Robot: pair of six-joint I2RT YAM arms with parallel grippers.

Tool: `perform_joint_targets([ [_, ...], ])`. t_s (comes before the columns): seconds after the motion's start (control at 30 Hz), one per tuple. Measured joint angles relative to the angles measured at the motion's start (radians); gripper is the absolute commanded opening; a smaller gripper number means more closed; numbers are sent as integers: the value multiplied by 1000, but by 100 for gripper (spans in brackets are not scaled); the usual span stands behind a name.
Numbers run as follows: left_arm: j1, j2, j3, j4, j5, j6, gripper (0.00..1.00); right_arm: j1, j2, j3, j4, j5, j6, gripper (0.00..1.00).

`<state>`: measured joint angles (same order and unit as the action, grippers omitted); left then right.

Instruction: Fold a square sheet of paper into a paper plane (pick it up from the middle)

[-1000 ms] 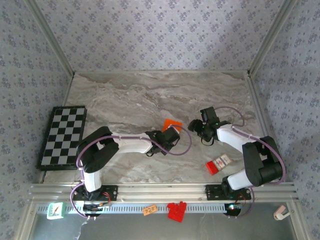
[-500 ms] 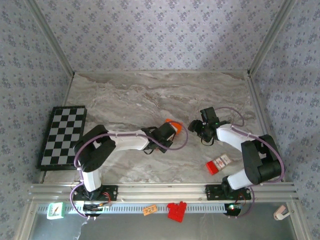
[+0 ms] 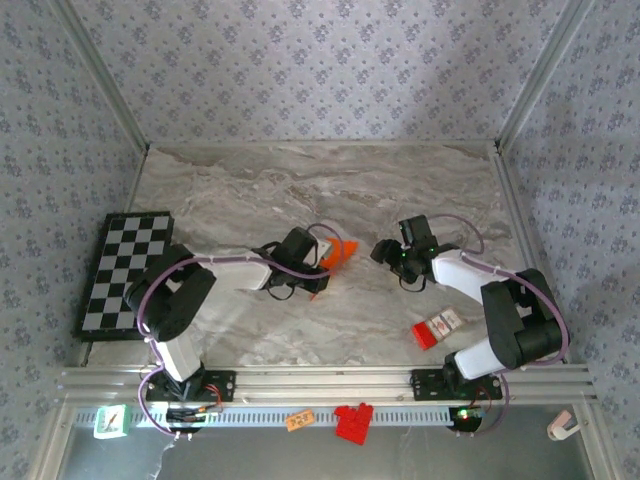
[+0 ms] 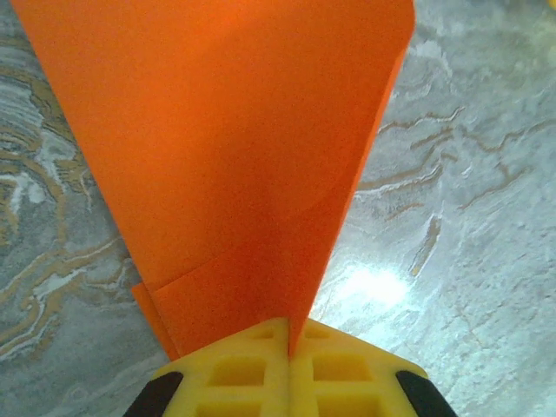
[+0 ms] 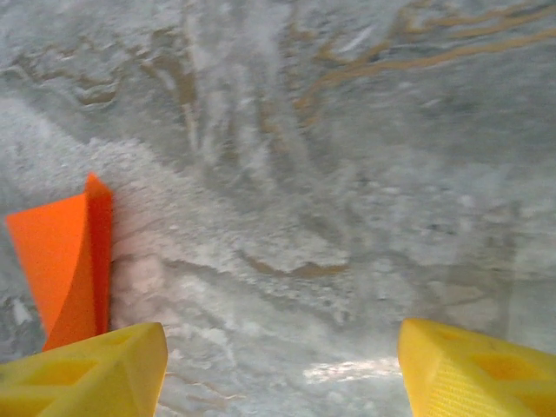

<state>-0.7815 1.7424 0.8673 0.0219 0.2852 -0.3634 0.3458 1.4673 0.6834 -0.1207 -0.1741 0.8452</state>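
The orange paper (image 3: 341, 251), folded into a pointed, creased shape, sits mid-table. My left gripper (image 3: 322, 258) is shut on its narrow end; in the left wrist view the paper (image 4: 234, 148) fans out from between the closed yellow fingers (image 4: 234, 373). My right gripper (image 3: 382, 249) stands open just right of the paper, apart from it. Its yellow fingers (image 5: 87, 369) frame bare marble in the right wrist view, with the paper's tip (image 5: 65, 261) at the left edge.
A black-and-white checkerboard (image 3: 125, 272) lies at the left edge. A small red-and-white box (image 3: 437, 328) rests near the right arm's base. Red blocks (image 3: 352, 420) and a small orange tag (image 3: 299, 421) sit on the front rail.
My left gripper has turned almost in place with the paper pinched in it. The paper has swung so its wide end points right. The right gripper has shifted slightly left.
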Motion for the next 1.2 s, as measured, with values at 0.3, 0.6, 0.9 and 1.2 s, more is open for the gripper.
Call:
perform_joint_targets([
  [0.3,91,0,-64,125,161,-56,0,89,21,0,121,-75,-79,70],
  [0.6,142,33,-87,219,267,-102,2,192,138,93,125,-105,-182,69],
  [0.9,182,66,-87,246,348,-162,1,220,236,180,125,-121,-247,67],
  [1.2,208,106,-87,278,404,-226,1,219,273,211,112,-138,-262,67],
])
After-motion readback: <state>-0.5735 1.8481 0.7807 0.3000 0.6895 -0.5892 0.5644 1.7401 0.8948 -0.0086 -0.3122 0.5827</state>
